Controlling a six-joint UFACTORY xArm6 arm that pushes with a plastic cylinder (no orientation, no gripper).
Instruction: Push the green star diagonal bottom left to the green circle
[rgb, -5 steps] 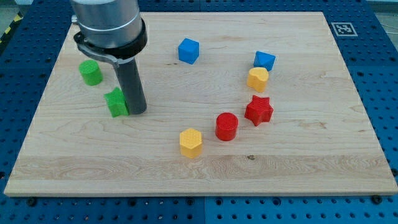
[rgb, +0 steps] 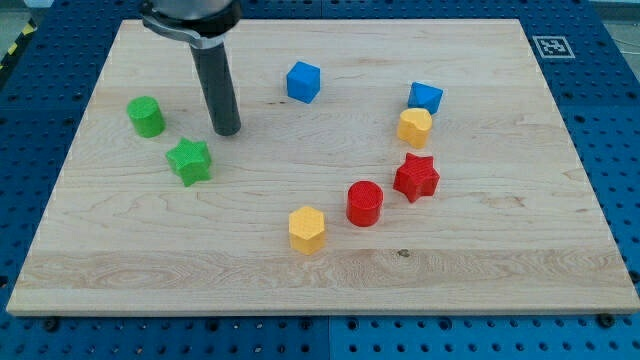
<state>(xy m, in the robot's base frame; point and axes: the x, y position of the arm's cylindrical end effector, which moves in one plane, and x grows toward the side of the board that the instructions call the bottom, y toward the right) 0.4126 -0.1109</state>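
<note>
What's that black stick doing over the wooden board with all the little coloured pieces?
That rod is the end of a robot arm, and it shoves blocks around by sliding my tip across the wooden board. The job is to get the green star diagonally below and left of the green circle. Right now the tip touches nothing; it sits above and right of the star. The star lies below and right of the circle, so the job isn't done.

Tip (rgb: 228, 130) backed off the green plastic star (rgb: 189, 161), moved farther and slightly right; now clear of it.
</note>
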